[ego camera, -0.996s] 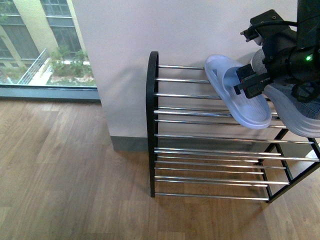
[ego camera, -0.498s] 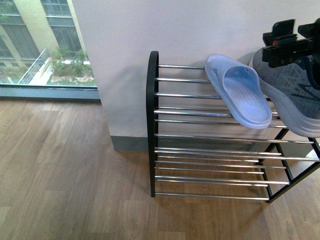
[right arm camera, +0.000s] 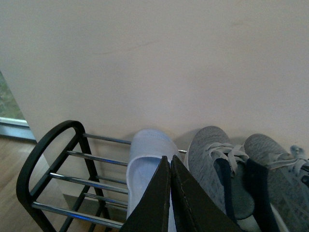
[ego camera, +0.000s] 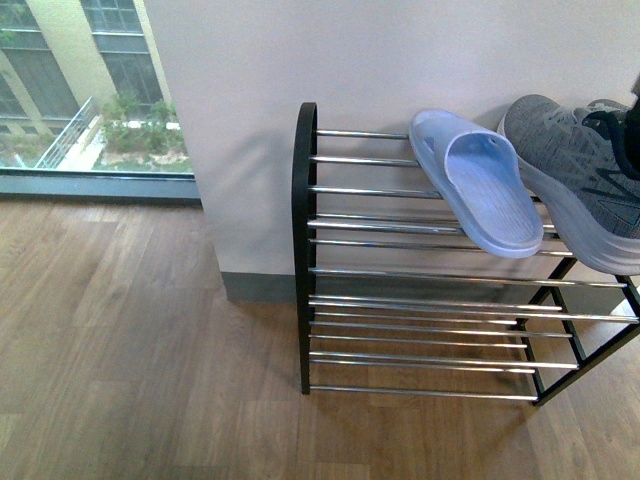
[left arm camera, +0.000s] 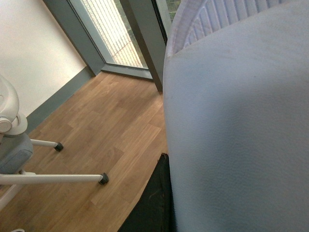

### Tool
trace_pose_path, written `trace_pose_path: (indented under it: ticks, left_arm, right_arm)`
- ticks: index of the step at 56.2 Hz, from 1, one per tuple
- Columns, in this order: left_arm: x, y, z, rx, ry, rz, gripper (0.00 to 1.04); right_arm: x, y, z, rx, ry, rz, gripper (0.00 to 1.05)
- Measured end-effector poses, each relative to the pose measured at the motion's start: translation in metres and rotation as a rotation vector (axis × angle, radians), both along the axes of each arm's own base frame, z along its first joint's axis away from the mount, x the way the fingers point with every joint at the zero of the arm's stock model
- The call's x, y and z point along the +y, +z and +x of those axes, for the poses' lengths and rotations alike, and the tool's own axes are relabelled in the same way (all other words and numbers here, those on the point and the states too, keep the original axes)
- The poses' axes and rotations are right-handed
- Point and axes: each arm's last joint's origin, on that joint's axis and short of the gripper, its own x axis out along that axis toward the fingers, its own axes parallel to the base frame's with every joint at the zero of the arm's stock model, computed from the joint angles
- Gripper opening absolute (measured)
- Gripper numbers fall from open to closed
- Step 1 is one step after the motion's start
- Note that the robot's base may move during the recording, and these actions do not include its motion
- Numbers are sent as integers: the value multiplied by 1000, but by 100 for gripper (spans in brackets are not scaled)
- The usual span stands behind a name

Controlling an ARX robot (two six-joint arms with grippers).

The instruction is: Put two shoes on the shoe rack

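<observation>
Front view: shoe rack [ego camera: 305, 250] stands vs. white wall [ego camera: 300, 60], black loop end on its left, chrome bars across three tiers. Pale blue slide [ego camera: 478, 182] lies on top tier, toe toward wall, angled, heel end over the front bars. Just beside it on the right, grey sneaker [ego camera: 580, 175] also on top tier, white sole facing out; the two look touching or nearly so. No arm visible in this view. Wood floor [ego camera: 130, 340] below, window [ego camera: 80, 90] at far left.

Right wrist view: right tool [right arm camera: 169, 193] w/ fingers pressed together, nothing between them, hanging above the slide's toe. Two grey sneakers side by side next to the slide.

Left wrist view: second pale blue slide [left arm camera: 236, 121] fills most of frame, v. close to the lens; left tool shut on it, one dark finger showing at the bottom.
</observation>
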Motion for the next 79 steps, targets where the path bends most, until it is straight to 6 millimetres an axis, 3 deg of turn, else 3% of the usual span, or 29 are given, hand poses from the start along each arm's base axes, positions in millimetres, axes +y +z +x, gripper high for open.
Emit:
trace_pose_path:
  ticks: [36, 79]
  left_arm:
    - [0, 0, 0, 0, 0, 0, 2]
    - [0, 0, 0, 0, 0, 0, 2]
  right_arm:
    - [0, 1, -76, -1, 0, 0, 2]
    - [0, 11, -122, -31, 0, 0, 2]
